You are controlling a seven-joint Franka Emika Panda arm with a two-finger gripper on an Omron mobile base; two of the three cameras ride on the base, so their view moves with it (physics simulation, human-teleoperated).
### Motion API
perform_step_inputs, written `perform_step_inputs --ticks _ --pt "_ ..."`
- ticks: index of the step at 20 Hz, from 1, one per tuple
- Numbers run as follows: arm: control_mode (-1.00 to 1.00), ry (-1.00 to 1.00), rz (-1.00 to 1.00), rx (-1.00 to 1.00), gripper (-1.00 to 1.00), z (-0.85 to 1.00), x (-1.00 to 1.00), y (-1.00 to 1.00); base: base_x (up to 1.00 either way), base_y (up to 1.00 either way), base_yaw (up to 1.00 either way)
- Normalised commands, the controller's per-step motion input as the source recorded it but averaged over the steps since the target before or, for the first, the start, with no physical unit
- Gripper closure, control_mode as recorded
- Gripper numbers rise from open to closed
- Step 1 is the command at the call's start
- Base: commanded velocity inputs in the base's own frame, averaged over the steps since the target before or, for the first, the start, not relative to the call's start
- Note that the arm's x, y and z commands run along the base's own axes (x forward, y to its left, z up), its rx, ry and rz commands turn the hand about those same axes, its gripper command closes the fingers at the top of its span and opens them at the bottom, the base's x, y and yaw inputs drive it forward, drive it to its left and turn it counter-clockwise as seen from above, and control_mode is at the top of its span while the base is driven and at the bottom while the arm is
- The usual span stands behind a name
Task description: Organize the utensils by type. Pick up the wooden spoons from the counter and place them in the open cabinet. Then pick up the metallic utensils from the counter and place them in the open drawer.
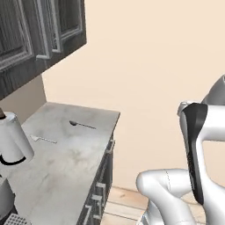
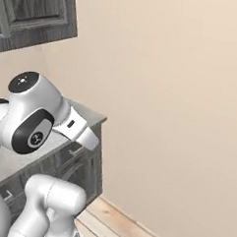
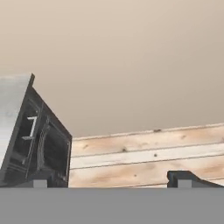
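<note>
Counter (image 1: pixel 66 162): light grey, marbled. Cabinet (image 1: pixel 26 35): dark grey wood grain. Spoon (image 1: pixel 81 125): shiny silver, dark bowl. Second utensil (image 1: pixel 43 139): pale silver. Wall (image 1: pixel 154 66): plain beige. Floor (image 3: pixel 144 153): light wooden planks. Paper roll (image 1: pixel 12 138): white.

Counter (image 1: pixel 66 167): light grey marbled slab, thick edge, ends at beige wall.
Metal spoon (image 1: pixel 81 125): thin, silver, flat on counter near far edge, bowl to left.
Second metal utensil (image 1: pixel 43 139): slimmer, pale, flat, left of spoon, apart.
Cabinet (image 1: pixel 26 39): dark grey wood-grain, panelled doors, above counter.
</note>
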Motion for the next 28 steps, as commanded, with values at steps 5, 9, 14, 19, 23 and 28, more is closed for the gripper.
perform_step_inputs --ticks 5,9,14,19,23,28 --pt "1.00 0.00 0.00 0.00 -1.00 0.00 0.00 0.00 0.72 -0.11 0.77" --pt "1.00 0.00 0.00 0.00 -1.00 0.00 0.00 0.00 0.59 -0.15 0.84" --pt "1.00 0.00 0.00 0.00 -1.00 0.00 0.00 0.00 0.55 -0.18 0.82" --pt "1.00 0.00 0.00 0.00 -1.00 0.00 0.00 0.00 0.41 -0.41 0.59" --pt "1.00 0.00 0.00 0.00 -1.00 0.00 0.00 0.00 0.10 -0.68 0.14" --pt "1.00 0.00 0.00 0.00 -1.00 0.00 0.00 0.00 0.32 -0.41 0.12"
